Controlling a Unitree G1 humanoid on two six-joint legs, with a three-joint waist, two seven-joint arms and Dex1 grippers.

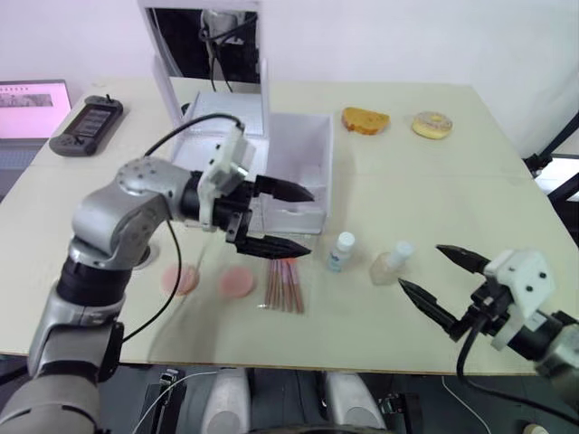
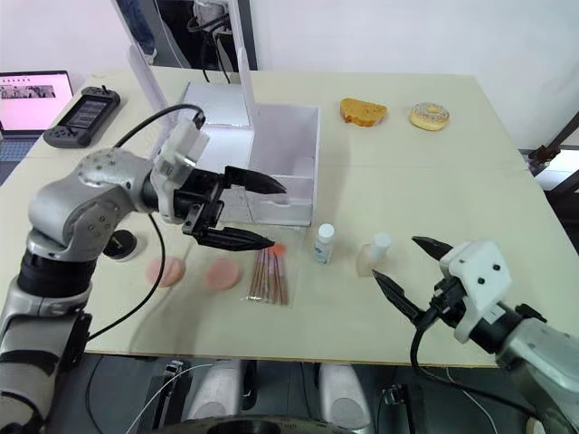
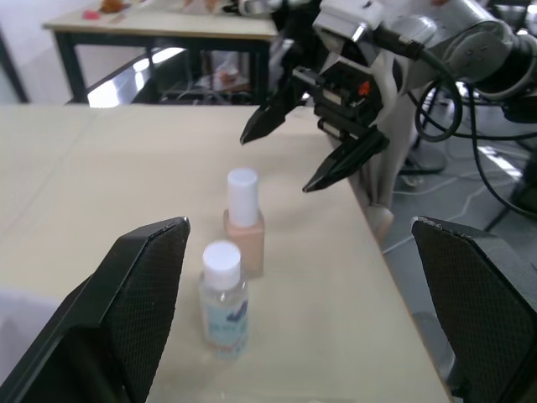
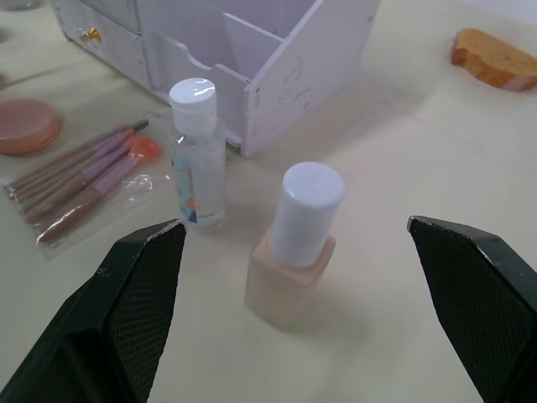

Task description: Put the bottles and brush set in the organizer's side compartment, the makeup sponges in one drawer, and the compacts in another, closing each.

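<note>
Barely begun, by the look: bottles [image 1: 342, 251] [image 1: 392, 263], brushes [image 1: 284, 285] and compacts [image 1: 237, 282] lie mid-frame on the table [image 1: 407, 172], outside the organizer [image 1: 289, 172] above. Left gripper [image 1: 284, 219] spread wide, empty, over brushes; right gripper [image 1: 441, 282] agape lower right, facing bottles.

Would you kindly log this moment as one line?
left pincer: open, above brush set | right pincer: open, near beige bottle | clear bottle: upright on table | organizer: side compartment empty

Head stereo overhead; wrist cams facing, sharing bottles [image 4: 294, 243].
</note>
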